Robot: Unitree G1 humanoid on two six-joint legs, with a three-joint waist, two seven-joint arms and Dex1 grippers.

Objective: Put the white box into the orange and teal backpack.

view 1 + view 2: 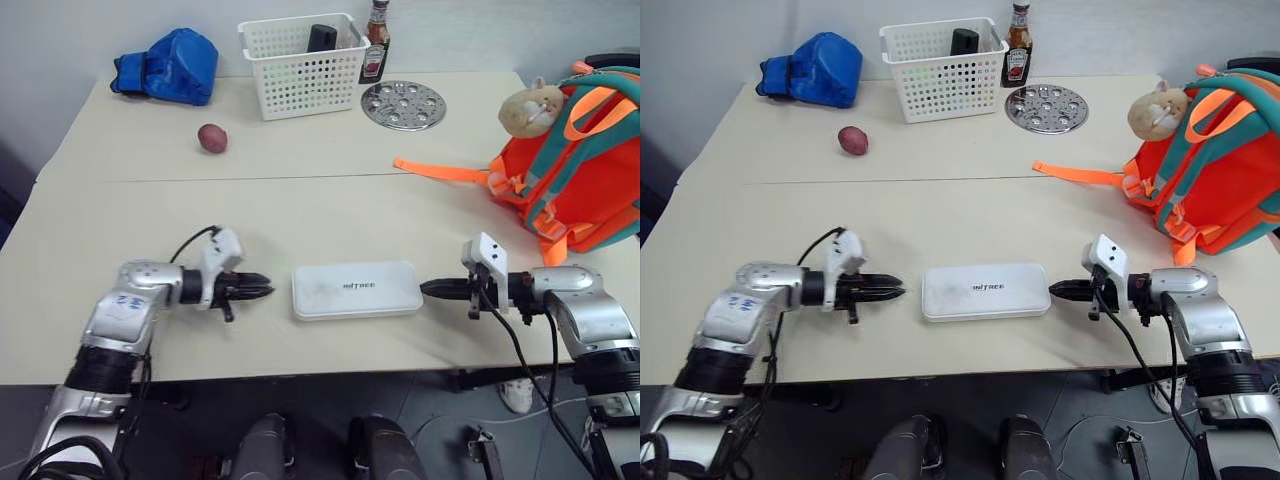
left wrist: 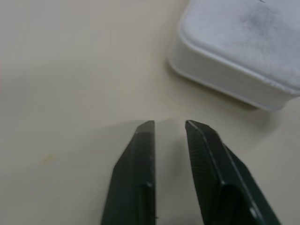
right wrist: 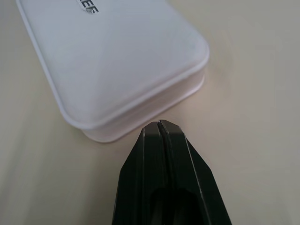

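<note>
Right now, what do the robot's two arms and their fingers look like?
Both arms are shiny silver metal with black joints. The left arm has small blue markings on its shell. Each wrist carries a small white block, and a black cable loops along each arm. The left gripper and right gripper each end in two slim, pointed black fingers.

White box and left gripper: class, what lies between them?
Nothing: the left wrist view shows only bare table between the left gripper and the white box.
</note>
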